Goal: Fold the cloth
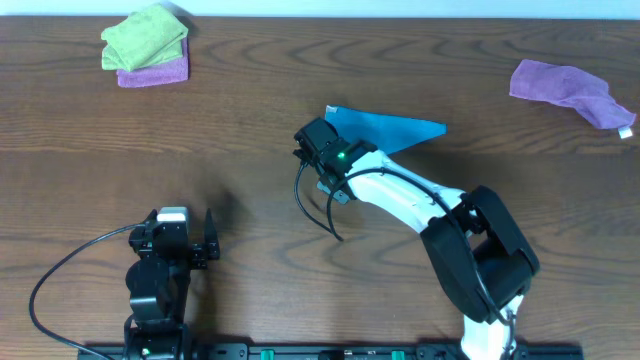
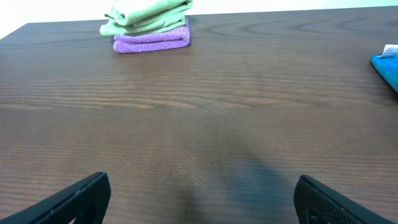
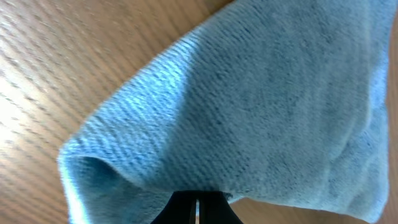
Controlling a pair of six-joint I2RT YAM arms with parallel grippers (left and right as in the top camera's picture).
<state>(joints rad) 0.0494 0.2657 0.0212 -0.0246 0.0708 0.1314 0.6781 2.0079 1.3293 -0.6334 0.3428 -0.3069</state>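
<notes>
right gripper (image 3: pixel 196 206) pinching cloth (image 1: pixel 398 128), left gripper (image 2: pixel 200 199) spread

A dark brown wood-grain counter (image 1: pixel 250 100) is seen from above. The far left corner is taken up by a folded lime-green cloth (image 1: pixel 145 38) stacked on a folded purple cloth (image 1: pixel 160 72). A crumpled purple cloth (image 1: pixel 565 88) is spread near the far right corner.

The middle is blocked by a sky-blue microfibre cloth (image 1: pixel 395 128) and by the white-and-black right arm (image 1: pixel 400 195), which is stretched to it from the near edge. Black cables (image 1: pixel 335 232) are hung beneath the arm's wrist.

The black left arm (image 1: pixel 165 255) is set at the near edge, left of centre, with a black cable (image 1: pixel 62 259) looped beside it.

Bare wood is found along the left edge, between the two arms, toward the near right corner, and along the far edge between the cloths.
</notes>
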